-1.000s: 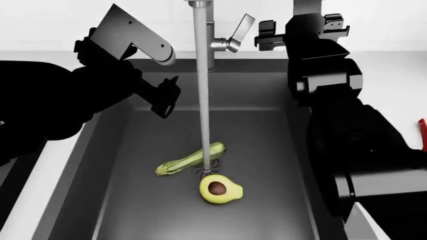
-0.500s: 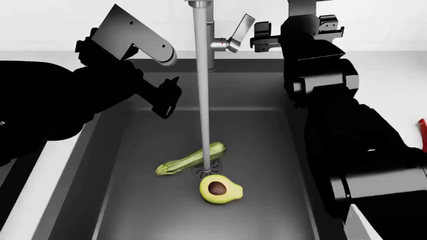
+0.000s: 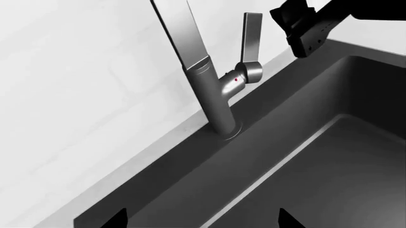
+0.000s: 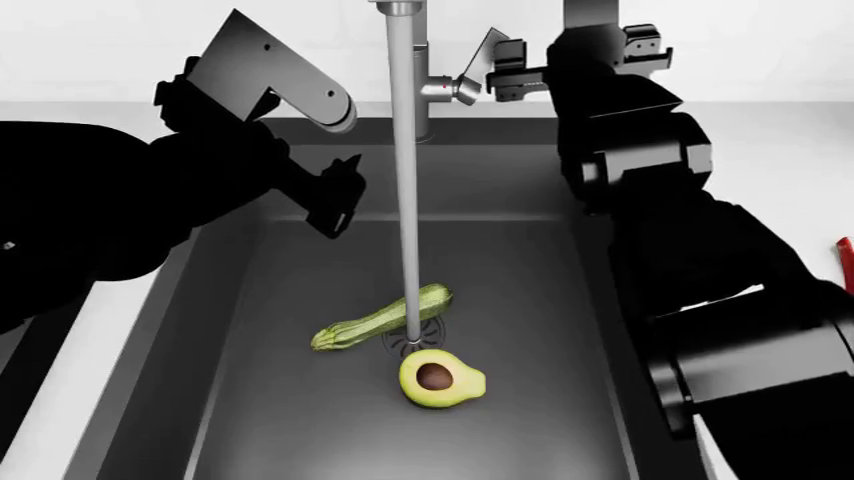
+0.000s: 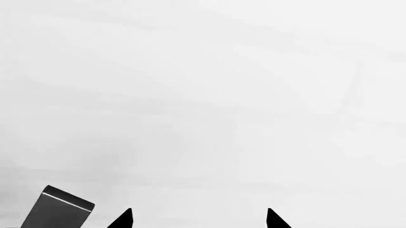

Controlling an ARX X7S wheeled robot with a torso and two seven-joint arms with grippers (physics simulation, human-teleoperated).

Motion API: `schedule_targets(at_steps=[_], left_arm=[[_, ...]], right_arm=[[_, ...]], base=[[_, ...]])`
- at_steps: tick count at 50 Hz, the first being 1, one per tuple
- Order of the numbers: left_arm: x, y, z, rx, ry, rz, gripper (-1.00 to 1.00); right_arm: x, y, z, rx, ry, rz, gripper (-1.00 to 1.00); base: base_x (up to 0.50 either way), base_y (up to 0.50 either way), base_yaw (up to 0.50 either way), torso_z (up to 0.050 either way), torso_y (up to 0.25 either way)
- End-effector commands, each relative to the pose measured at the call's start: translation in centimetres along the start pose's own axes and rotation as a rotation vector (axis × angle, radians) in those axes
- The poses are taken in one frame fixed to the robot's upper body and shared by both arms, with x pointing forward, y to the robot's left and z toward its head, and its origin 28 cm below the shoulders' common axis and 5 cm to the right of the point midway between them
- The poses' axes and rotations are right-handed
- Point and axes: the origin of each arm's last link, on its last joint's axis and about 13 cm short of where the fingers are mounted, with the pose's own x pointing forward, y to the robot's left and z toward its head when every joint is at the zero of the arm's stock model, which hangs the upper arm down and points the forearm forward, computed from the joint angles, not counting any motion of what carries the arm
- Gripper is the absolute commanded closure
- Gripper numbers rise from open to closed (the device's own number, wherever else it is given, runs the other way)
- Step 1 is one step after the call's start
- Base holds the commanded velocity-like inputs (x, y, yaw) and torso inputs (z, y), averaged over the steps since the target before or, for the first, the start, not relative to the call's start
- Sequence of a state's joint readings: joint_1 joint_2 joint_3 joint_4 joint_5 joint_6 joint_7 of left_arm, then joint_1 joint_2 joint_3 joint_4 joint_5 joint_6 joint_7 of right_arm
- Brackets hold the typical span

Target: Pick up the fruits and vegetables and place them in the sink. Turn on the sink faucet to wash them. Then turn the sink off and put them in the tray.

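Note:
The halved avocado (image 4: 439,379) lies pit up on the floor of the sink (image 4: 534,300), just in front of the drain. The striped zucchini (image 4: 383,318) lies slantwise behind it. A grey column drops from the sink faucet (image 4: 404,120) down to the drain. The faucet's lever handle (image 4: 483,55) stands raised. My right gripper (image 4: 514,78) is open right beside it; its wrist view shows the lever's tip (image 5: 60,209) just outside the fingers (image 5: 198,219). My left gripper (image 4: 340,197) hangs open and empty over the sink's back left, facing the faucet base (image 3: 219,109). The tray is out of view.
A white wall rises straight behind the faucet. The pale counter (image 4: 80,330) borders the sink on both sides. A small red thing (image 4: 845,265) shows at the right edge. My right arm reaches along the sink's right rim.
My right gripper has slid left, closing in on the raised lever handle. The left arm, the avocado and the zucchini have stayed put.

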State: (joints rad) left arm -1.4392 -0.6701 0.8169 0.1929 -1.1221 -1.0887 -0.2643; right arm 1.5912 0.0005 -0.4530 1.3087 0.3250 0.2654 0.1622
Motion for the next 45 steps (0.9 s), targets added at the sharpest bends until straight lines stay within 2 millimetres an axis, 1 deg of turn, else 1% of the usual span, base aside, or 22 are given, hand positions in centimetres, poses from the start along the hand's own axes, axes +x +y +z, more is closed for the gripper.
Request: schedule_targets(at_steps=[1, 24, 45], left_arm=[[0.0, -0.1, 0.0, 0.001, 0.0, -0.002, -1.0], [0.1, 0.0, 0.0, 0.003, -0.003, -0.004, -1.0], [0.3, -0.1, -0.1, 0.001, -0.004, -0.008, -1.0]], right_arm=[[-0.1, 0.3, 0.3, 0.0, -0.006, 0.025, -1.0], [-0.1, 1.0, 1.4, 0.003, -0.066, 0.111, -1.0], [-0.3, 2.0, 1.6, -0.025, -0.057, 0.239, -1.0]], base=[[0.0, 0.0, 0.0, 0.0, 0.0], [0.0, 0.0, 0.0, 0.0, 0.0], [0.0, 0.0, 0.0, 0.0, 0.0]])
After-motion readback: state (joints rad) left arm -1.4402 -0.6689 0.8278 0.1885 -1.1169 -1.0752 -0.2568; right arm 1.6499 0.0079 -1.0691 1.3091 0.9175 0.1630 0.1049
